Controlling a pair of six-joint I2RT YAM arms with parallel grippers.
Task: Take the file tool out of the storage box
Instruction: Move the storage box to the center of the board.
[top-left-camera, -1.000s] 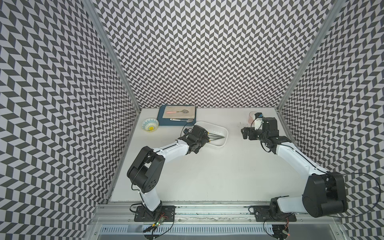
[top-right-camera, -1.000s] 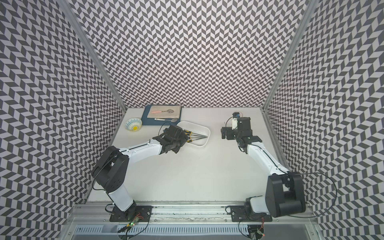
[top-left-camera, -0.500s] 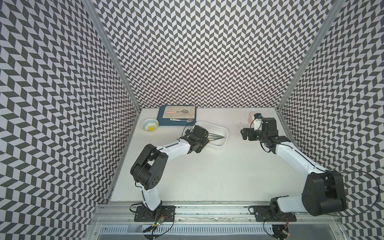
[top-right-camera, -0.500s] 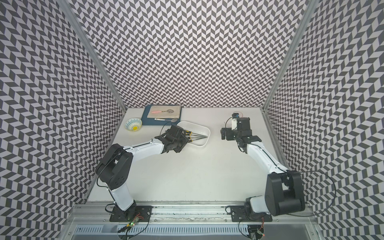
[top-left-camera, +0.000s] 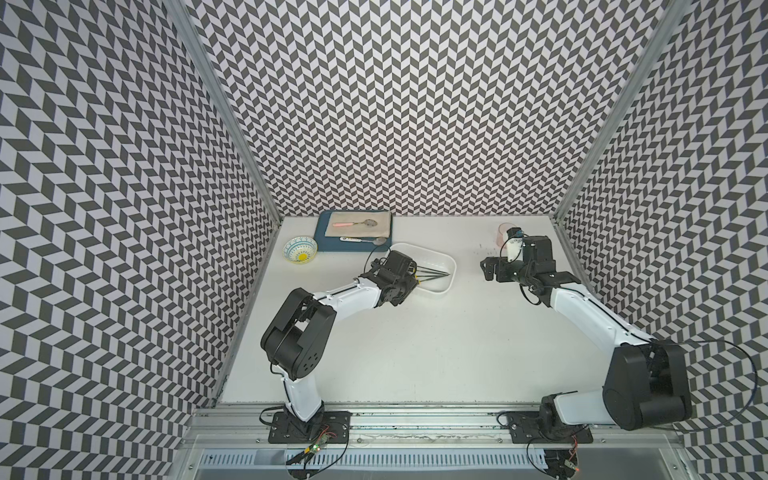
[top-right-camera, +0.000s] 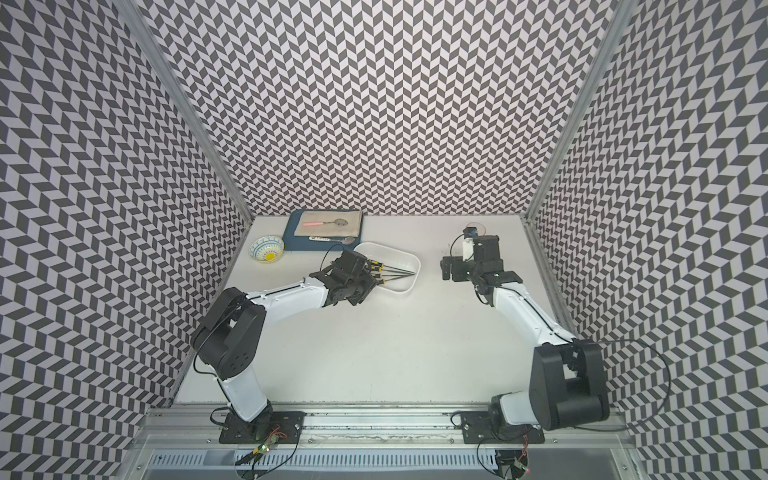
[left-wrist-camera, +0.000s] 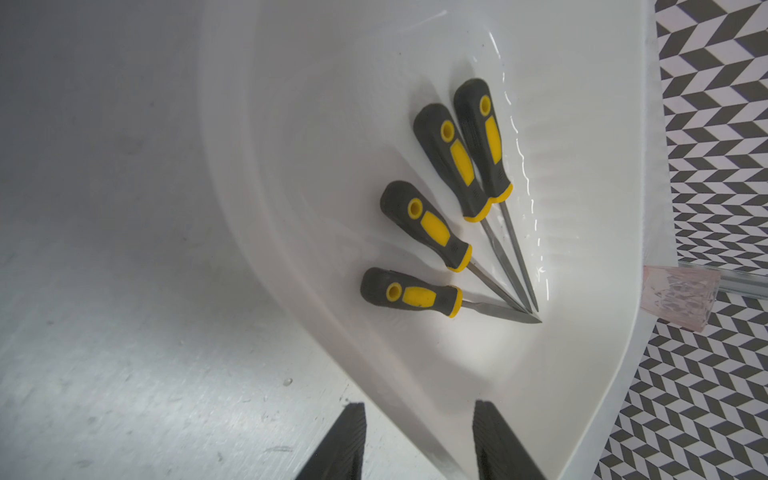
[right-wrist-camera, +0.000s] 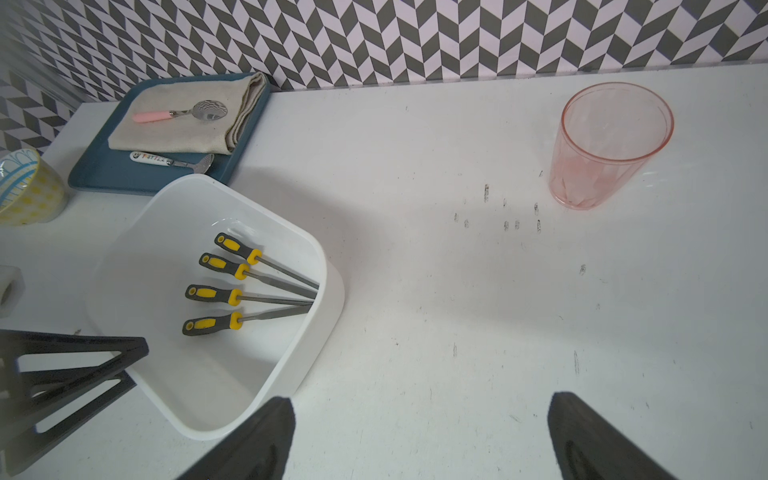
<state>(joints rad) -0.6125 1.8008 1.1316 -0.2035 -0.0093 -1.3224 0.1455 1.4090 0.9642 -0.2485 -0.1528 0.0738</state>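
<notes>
The plain white, shallow rectangular plastic storage box (right-wrist-camera: 320, 320) sits on the white table (right-wrist-camera: 436, 299) towards the back, just in front of a dark blue flat tray (right-wrist-camera: 97, 176). Inside it lie four metal files with dark grey and yellow handles (right-wrist-camera: 214, 293), side by side on the floor of the box, handles spread apart and tips drawn close together near one short wall. None of them is lifted. The left gripper (left-wrist-camera: 419, 440) is at the handle end of the box, partly open and holding nothing. In the left wrist view one finger (left-wrist-camera: 345, 440) lies over the table outside the box and its partner over the inside, with the rim between them; I cannot tell whether either touches the plastic. The right gripper (right-wrist-camera: 419, 415) is spread wide and empty above bare table, apart from the box and from a pink translucent tumbler (right-wrist-camera: 602, 153) standing upright near the back wall. On the tray rest a folded beige cloth (right-wrist-camera: 183, 137) bearing a pink-handled spoon (right-wrist-camera: 151, 117), and a white-handled spoon (right-wrist-camera: 166, 160) beside the cloth. A small blue-and-yellow patterned bowl (right-wrist-camera: 25, 191) stands next to the tray.
</notes>
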